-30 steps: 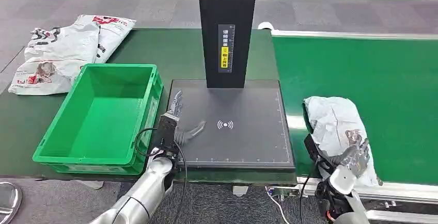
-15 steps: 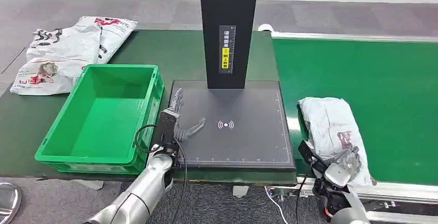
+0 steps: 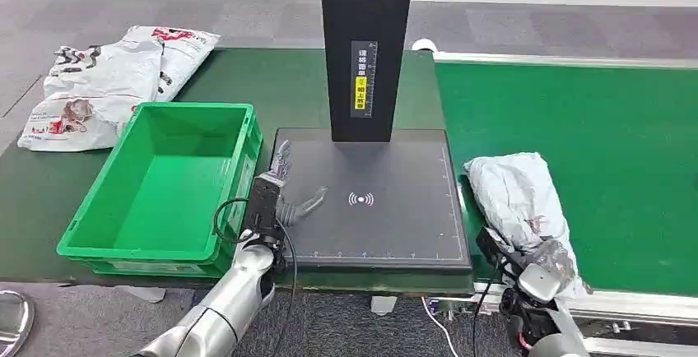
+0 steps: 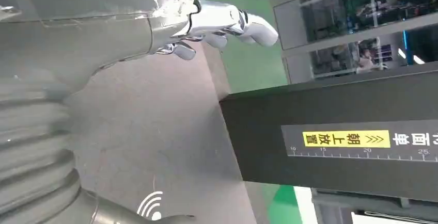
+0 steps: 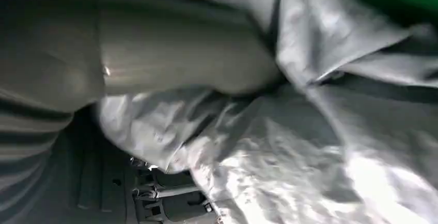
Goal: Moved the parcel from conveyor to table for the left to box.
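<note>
Head view shows the right hand (image 3: 553, 260) clamped on the parcel's (image 3: 518, 197) near end on the conveyor (image 3: 625, 127), so lift it fully before carrying left to the table (image 3: 370, 201), where the left hand (image 3: 284, 188) rests with fingers apart.

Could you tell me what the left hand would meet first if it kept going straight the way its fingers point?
The left hand rests open on the black scanner pad, fingers pointing away from the robot. Straight on, it would probably slide over bare pad and pass just left of the black post, beside the green crate; depth is unclear.
</note>
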